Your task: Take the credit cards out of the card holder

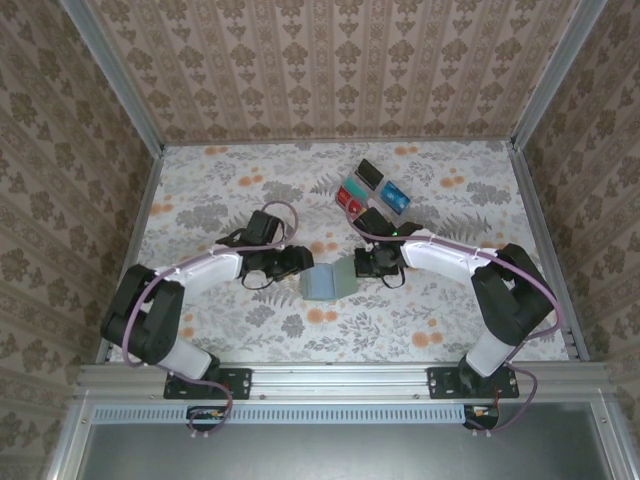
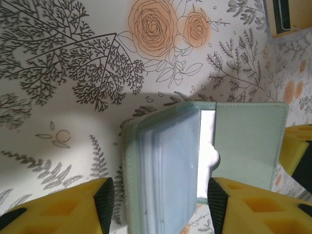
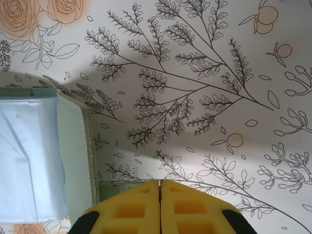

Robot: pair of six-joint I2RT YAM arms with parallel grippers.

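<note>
The card holder (image 1: 330,281) is straddled by the half-open left gripper (image 2: 161,197); the right gripper (image 3: 160,184) is closed at its edge.

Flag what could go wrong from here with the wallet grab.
1. The left claw straddles the whole pocket stack of the wallet, not the white card beside it; closing may lift the wallet itself.
2. The right claw is shut just at the wallet's edge; a weak hold there could let the wallet slide.

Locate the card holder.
In the top view, the card holder lies near the table's middle, between the left gripper and the right gripper.
</note>
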